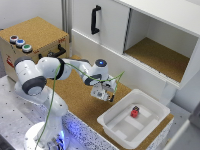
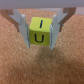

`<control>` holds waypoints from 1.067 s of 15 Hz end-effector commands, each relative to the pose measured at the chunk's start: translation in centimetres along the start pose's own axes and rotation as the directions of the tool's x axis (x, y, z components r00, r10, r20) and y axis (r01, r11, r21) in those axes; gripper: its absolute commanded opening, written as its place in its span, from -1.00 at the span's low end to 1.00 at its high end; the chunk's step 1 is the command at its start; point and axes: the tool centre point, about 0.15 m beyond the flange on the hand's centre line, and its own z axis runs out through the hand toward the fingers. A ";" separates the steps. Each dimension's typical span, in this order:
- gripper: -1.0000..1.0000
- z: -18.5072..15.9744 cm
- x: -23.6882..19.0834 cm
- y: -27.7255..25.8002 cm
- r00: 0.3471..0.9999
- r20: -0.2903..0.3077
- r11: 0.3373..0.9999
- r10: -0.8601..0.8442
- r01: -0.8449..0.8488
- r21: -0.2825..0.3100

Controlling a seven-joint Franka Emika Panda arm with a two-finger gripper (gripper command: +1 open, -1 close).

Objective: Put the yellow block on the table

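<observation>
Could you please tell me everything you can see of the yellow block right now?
The yellow block is a small bright yellow cube with dark markings on its faces, including what looks like a "U". It sits upright between the gripper fingers, which press on two opposite sides, above the brown cork table. It does not touch the table.

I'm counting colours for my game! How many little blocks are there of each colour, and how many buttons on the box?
Yellow block, held in the gripper: 1
Red block, in the white bin: 1
Buttons on the cork-topped box: 3
Total: 5
</observation>
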 end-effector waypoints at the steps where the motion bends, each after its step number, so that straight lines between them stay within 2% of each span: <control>1: -1.00 4.1 7.3 1.5 0.993 0.091 0.996 0.075 -0.070 -0.055; 6: -1.00 5.1 8.1 3.4 0.984 0.131 0.992 0.117 -0.110 -0.063; 13: -1.00 5.7 7.5 4.8 0.977 0.149 0.985 0.154 -0.141 -0.097; 14: 1.00 5.6 7.3 5.0 0.974 0.158 0.984 0.160 -0.145 -0.105; 16: 1.00 4.1 6.7 5.3 0.975 0.152 0.985 0.164 -0.152 -0.085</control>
